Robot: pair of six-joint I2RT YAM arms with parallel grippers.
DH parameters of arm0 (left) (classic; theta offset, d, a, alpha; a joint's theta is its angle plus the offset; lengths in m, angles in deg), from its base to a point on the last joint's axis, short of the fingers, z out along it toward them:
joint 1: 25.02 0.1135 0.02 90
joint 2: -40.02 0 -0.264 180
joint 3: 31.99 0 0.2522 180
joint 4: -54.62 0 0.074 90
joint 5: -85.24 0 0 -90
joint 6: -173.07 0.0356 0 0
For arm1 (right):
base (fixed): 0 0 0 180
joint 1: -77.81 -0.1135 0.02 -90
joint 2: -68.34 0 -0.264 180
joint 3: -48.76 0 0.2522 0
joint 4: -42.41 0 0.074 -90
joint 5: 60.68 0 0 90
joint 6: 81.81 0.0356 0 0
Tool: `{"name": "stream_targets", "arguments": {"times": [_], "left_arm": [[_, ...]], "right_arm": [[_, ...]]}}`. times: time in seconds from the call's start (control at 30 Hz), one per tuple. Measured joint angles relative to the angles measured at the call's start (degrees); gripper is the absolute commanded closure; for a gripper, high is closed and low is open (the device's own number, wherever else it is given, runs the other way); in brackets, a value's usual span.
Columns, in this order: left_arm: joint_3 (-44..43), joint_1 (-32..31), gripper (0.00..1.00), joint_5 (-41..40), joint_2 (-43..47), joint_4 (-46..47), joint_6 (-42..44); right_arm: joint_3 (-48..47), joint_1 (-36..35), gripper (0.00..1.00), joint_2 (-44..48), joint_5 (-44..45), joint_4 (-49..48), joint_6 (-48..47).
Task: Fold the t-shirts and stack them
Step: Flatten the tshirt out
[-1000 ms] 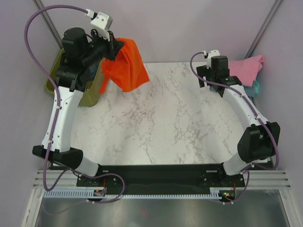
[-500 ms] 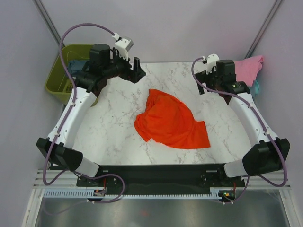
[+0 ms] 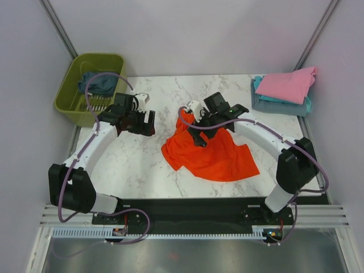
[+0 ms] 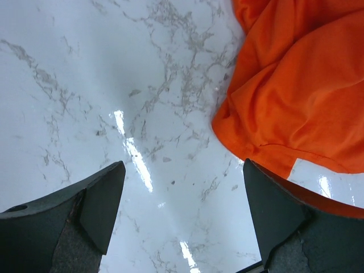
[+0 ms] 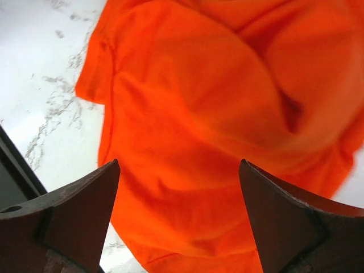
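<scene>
Orange-red cotton t-shirt (image 3: 215, 159), rumpled, softly creased

The left claw (image 4: 183, 165) stands with its jaws spread wide. One dark finger (image 4: 96, 210) fills the lower left corner of the frame and the other fills the lower right. Between them is only the white, grey-veined marble worktop (image 4: 114, 74), with bright streaks of glare running down the lower middle. The orange-red t-shirt (image 4: 301, 85) lies rumpled across the upper right of the frame, creased in soft folds. Its lower edge reaches down to the right-hand finger and passes behind the finger's top. A small patch of worktop shows just above that edge.
</scene>
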Motion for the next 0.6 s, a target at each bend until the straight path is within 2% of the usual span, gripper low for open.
{"name": "stream_targets", "arguments": {"times": [0.23,0.37,0.6], "left_arm": [[5.2,2.4,0.13,-2.3,3.8,0.3,0.0],[6.8,3.1,0.13,-2.9,3.8,0.2,-0.1],[7.4,3.7,0.13,-3.7,4.4,0.3,-0.1]], "right_arm": [[0.3,-8.0,0.12,-7.0,-0.5,0.2,0.0],[-1.7,-9.9,0.14,-11.6,-0.5,-0.1,0.5],[-6.1,-12.3,0.23,-17.2,-0.2,-1.4,0.7]]}}
